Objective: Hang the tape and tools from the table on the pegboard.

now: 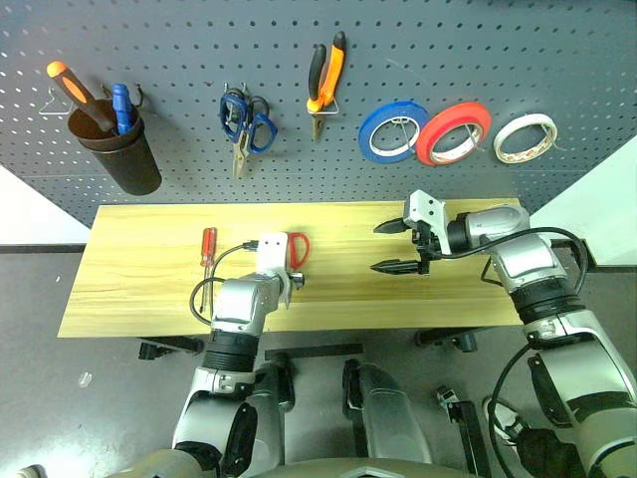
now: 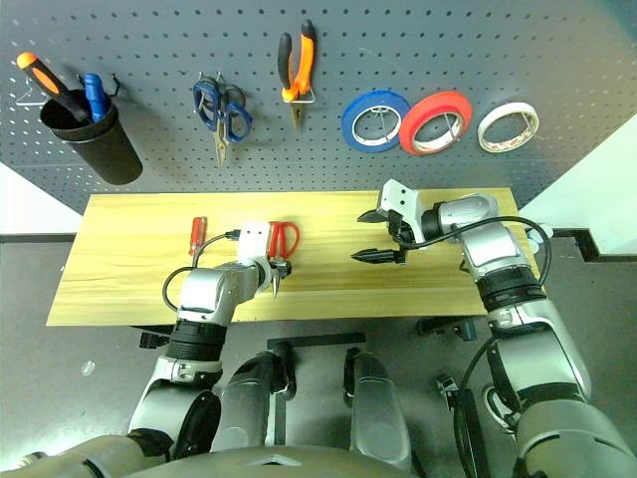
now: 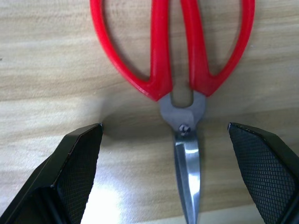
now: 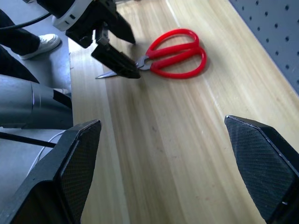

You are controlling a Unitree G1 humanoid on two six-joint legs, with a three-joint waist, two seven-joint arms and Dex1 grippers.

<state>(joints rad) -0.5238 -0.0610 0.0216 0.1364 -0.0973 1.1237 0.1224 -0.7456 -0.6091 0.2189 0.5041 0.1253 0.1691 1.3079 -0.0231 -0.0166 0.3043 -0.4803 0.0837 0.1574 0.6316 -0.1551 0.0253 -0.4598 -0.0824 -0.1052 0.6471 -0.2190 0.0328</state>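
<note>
Red-handled scissors (image 3: pixel 154 56) lie flat on the light wood table (image 1: pixel 139 269), handles toward the pegboard (image 1: pixel 398 40). My left gripper (image 3: pixel 163 135) is open just above them, one finger on each side of the pivot and blades, touching nothing. A slim red-handled screwdriver (image 1: pixel 207 249) lies to the scissors' left. Over the table's right half my right gripper (image 1: pixel 378 248) hangs open and empty, pointing left. On the pegboard hang orange-and-black pliers (image 1: pixel 325 75) and, at the far right, the cream tape roll (image 1: pixel 525 137).
Also on the pegboard are blue-handled scissors (image 1: pixel 244 119), a blue tape roll (image 1: pixel 393 129), a red tape roll (image 1: pixel 453 132) and a dark cup (image 1: pixel 114 149) holding an orange-handled screwdriver. Bare tabletop lies between the two grippers.
</note>
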